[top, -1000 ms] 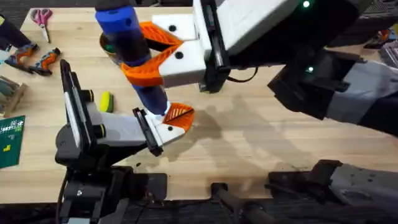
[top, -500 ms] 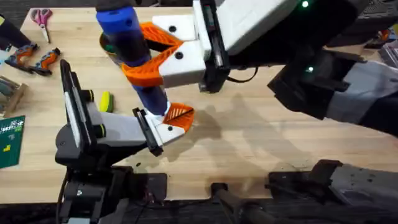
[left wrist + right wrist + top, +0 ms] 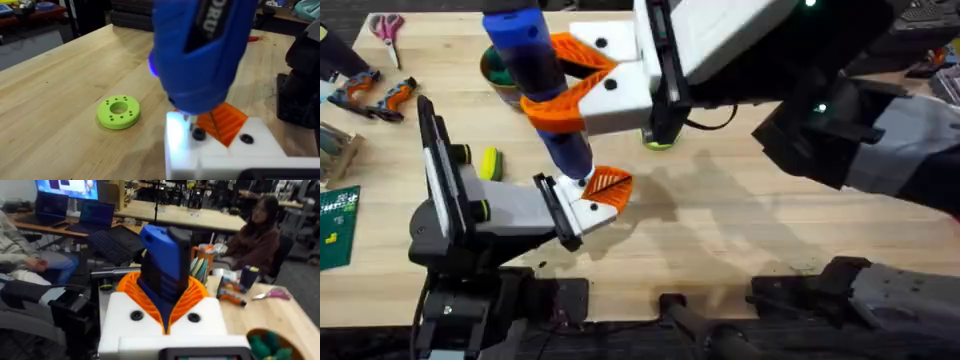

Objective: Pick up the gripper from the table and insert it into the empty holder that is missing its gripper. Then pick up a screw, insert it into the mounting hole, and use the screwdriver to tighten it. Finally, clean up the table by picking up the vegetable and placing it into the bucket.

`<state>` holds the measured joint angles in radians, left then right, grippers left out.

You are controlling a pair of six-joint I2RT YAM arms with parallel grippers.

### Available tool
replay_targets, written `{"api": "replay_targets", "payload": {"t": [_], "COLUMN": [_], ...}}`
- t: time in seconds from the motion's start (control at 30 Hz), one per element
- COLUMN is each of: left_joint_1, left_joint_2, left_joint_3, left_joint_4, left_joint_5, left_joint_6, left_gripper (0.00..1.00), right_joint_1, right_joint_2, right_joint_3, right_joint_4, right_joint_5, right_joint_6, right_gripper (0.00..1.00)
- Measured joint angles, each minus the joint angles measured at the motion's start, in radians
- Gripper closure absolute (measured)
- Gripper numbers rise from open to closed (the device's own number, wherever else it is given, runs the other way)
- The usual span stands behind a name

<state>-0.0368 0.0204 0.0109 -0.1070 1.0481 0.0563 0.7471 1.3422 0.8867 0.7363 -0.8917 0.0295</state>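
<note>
Even indoor light, soft shadows on the table (image 3: 740,220); the near screwdriver (image 3: 200,55) looms blurred

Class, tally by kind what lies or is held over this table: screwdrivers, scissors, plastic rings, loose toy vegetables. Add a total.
blue screwdriver: 1
pink scissors: 1
lime-green ring: 1
toy vegetable: 1
Total: 4

Layout on the tabletop (image 3: 740,230): screwdriver (image 3: 535,70) held upright in the right pincer (image 3: 575,75), tip on the holder (image 3: 582,212) beside the gripper (image 3: 608,184). Vegetable (image 3: 491,163) lies left of the holder; bucket (image 3: 498,72) behind; ring (image 3: 659,142) right.
</note>
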Motion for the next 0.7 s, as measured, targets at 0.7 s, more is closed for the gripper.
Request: {"api": "replay_targets", "payload": {"t": [0.7], "left_joint_1": [0.000], "left_joint_2": [0.000], "left_joint_3": [0.000], "left_joint_4": [0.000], "left_joint_5": [0.000], "left_joint_6": [0.000], "left_gripper": [0.997], "right_joint_1": [0.007], "right_joint_2": [0.002], "right_joint_3": [0.000], "right_joint_4": [0.045], "right_joint_5": [-0.020], "right_joint_6": [0.034], "right_gripper": [0.974]}}
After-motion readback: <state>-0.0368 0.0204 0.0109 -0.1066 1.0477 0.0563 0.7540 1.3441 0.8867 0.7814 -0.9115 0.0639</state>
